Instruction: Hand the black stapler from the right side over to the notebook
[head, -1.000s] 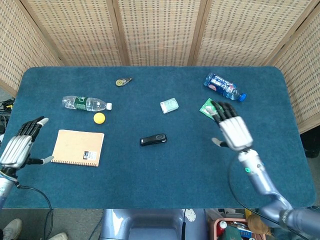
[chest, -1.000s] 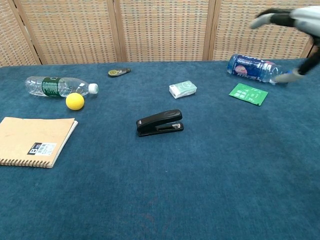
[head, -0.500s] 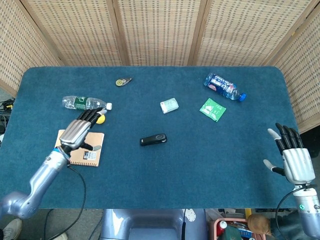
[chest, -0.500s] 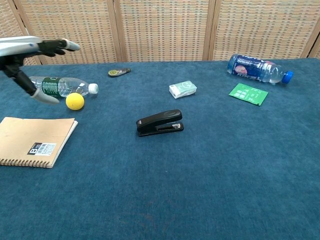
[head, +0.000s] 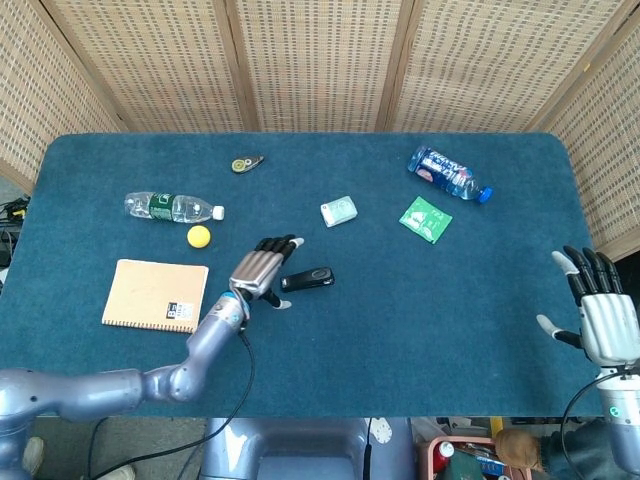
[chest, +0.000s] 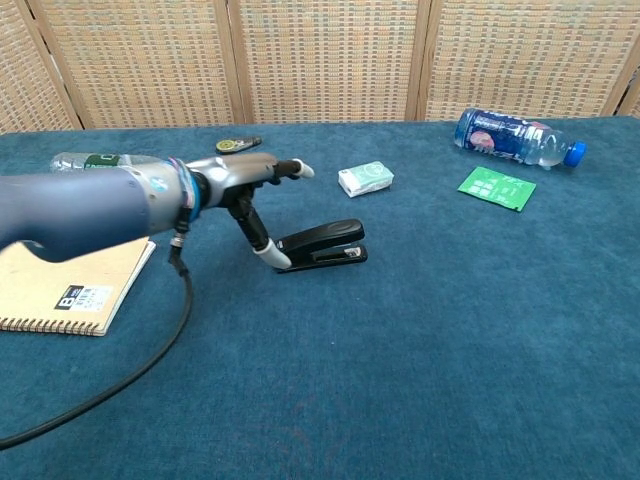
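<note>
The stapler (head: 306, 279) lies flat on the blue desk (head: 400, 330), near its centre, long axis roughly left to right. All positions below are given relative to the stapler.

Left hand (head: 262, 270): positioned just beside the stapler's left end, palm down, above the desk. The fingers (chest: 285, 167) are extended and spread, holding nothing. In the chest view the thumb tip sits at the stapler's left end; contact cannot be confirmed. The left forearm runs from the hand toward the desk's near left edge.

Right hand (head: 603, 318): well apart from the stapler, over the desk's right edge, visible in the head view only. Its fingers are straight and apart, holding nothing.

Notebook (head: 156, 294): well to the left of the stapler, lying flat, spiral binding along its near edge. The stapler is not on it.

Other items:
- Yellow ball (head: 199, 236): left of the stapler and slightly farther back, just behind the notebook.
- Clear bottle (head: 172, 207): behind the ball, on its side.
- White packet (head: 339, 211): just behind the stapler.
- Green card (head: 425, 219): behind and right of the stapler.
- Blue bottle (head: 448, 173): behind the green card, on its side.
- Small dark round object (head: 244, 163): far behind the stapler, near the desk's back edge; type cannot be determined.
</note>
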